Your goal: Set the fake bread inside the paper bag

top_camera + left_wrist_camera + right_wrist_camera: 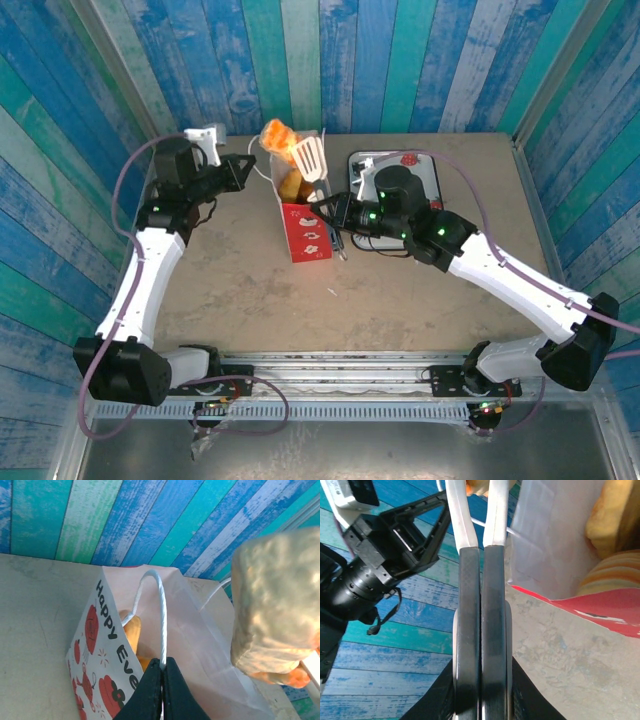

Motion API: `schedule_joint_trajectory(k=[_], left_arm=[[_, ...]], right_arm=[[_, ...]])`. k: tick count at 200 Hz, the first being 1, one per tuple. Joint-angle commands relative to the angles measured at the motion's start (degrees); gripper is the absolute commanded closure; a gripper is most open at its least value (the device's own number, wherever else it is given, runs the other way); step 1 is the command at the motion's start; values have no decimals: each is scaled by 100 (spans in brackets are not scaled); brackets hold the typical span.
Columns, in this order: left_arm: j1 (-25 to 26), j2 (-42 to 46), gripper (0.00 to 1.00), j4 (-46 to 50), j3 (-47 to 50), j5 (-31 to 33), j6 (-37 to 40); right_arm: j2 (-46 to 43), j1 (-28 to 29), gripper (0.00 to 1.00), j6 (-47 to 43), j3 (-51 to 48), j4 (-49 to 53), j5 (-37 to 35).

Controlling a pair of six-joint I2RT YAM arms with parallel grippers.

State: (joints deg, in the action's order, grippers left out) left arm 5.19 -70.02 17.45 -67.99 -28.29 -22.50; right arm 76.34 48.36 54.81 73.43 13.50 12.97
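Tongs point(311, 158) hold bread point(278, 138) at paper bag's point(308, 238) eleven o'clock
Left gripper point(162, 667) pinches bag handle point(161, 610); right gripper point(337, 211) clamps the tongs.

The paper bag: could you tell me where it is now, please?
In the top view, the paper bag sits near the middle of the table, its handle pinched by the left gripper, the white tray to its right.

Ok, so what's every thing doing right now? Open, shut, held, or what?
Paper bag: standing up, mouth open, some bread inside.
Bag handle: pinched by the left fingers.
White tongs: squeezed together in the right fingers.
Orange pastry: gripped in the tongs, up in the air by the bag's mouth, not in yet.
Tray: flat on the table, partly hidden by the right arm.
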Motion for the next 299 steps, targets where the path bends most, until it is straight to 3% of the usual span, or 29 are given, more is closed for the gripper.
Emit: schedule_joint_trajectory(k=[1,62,136,158,239,299], left_arm=[[-18,276,100,68,98,430,163],[-18,509,100,110,216,762,150],[-16,461,100,66,161,699,114],[-23,464,100,65,154,690,106],[-18,472,100,33,163,599,45],[-18,478,99,30,132,501,94]], right_arm=[[-141,8,99,-139,10,160,-232],[-148,-129,95,-501,-201,725,-269],[-172,-182,64,-787,-191,857,-229],[-146,-195,59,-822,-152,856,-143],[-285,-264,48,-890,-123,810,-84],[-310,-284,50,-1033,96,795,-37]])
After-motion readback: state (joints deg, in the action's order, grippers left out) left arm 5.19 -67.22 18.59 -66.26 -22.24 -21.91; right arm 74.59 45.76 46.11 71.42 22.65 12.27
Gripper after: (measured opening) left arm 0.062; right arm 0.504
